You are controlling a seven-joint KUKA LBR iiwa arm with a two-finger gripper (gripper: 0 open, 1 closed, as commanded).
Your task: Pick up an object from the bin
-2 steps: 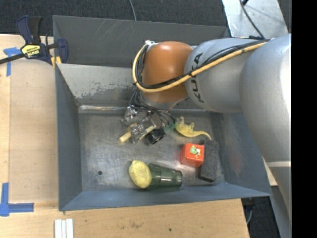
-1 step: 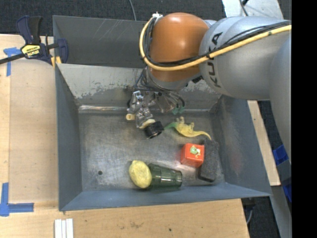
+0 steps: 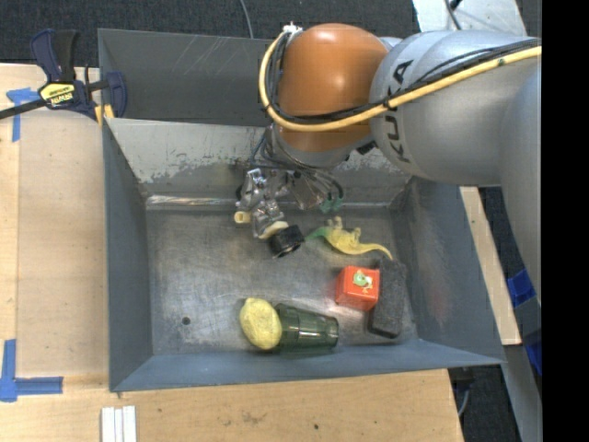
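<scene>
The gripper (image 3: 266,217) hangs low in the back half of the bin (image 3: 184,265), near the foot of the rear wall and under the arm's orange wrist cover (image 3: 322,76). Whether it is spread or clenched I cannot tell; the mechanism reads as one tangle of metal from this angle.

Right at its lower tip lies a small black cylinder (image 3: 286,241), resting on its side on the bare floor. It is the thing nearest the gripper and the likeliest candidate for the pick. Whether the two touch or are merely just beside each other is not clear, and nothing shows the cylinder as gripped.

Just to the right of it sprawls a yellow-green toy lizard (image 3: 352,240). Nearer the front, an orange block (image 3: 357,285) leans against a dark foam pad (image 3: 391,304) by the right wall. Along the front wall, well apart from the gripper, a yellow lump (image 3: 260,324) touches a dark green cup (image 3: 308,331) lying on its side.

As for progress, the approach looks done: the gripper is down at floor level beside a thing. By my reading, what is left is a secure grip, then the lift clear of the bin. Every object rests on the floor, so nothing counts as picked yet.
</scene>
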